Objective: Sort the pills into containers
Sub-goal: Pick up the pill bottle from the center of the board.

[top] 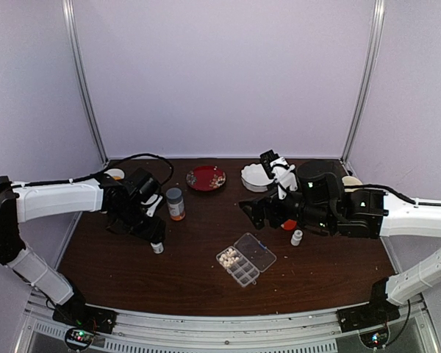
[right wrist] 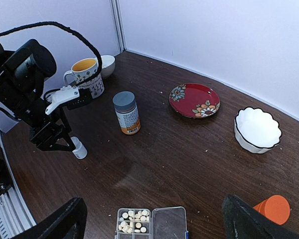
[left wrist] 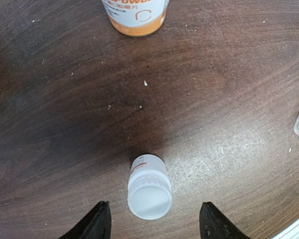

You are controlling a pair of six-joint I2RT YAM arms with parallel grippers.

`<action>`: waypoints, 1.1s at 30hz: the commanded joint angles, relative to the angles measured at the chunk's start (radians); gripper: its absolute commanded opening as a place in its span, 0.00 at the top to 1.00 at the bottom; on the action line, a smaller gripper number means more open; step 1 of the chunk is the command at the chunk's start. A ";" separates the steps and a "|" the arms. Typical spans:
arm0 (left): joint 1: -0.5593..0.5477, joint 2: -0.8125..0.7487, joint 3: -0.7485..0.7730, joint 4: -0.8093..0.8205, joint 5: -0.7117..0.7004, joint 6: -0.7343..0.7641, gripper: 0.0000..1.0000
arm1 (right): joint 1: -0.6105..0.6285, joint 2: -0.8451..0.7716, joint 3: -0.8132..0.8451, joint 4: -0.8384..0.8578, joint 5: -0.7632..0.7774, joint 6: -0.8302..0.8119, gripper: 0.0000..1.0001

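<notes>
On the table (top: 132,272), seen from above, the right arm lies in from 3 o'clock, its gripper (right wrist: 153,199) spread wide and empty, pointing toward the middle. The left arm reaches in from 9 o'clock. The left gripper (left wrist: 154,204) hangs over a small white bottle (left wrist: 149,186) with a finger on each side and a gap showing both ways, so it is spread and pinching nothing. That bottle stands upright with its cap on. An orange bottle (top: 176,204) stands at its 1 o'clock, also capped. The pill box (top: 246,259) lies at 6 o'clock of the table's middle, lid folded open toward 2 o'clock. Pills (top: 229,257) fill a few cells at the box's 10 o'clock end, and the other cells look bare. I judge the sorting barely begun: a few cells are served, the rest are waiting, and the bottles need opening first.
</notes>
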 commanded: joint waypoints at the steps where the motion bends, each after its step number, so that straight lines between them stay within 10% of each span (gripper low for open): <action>1: -0.006 0.022 -0.002 0.033 -0.030 -0.016 0.37 | -0.005 0.003 0.027 -0.018 -0.006 -0.009 0.02; 33: -0.027 0.071 0.017 0.011 -0.065 -0.027 0.78 | -0.005 -0.009 -0.003 -0.028 0.029 -0.009 0.03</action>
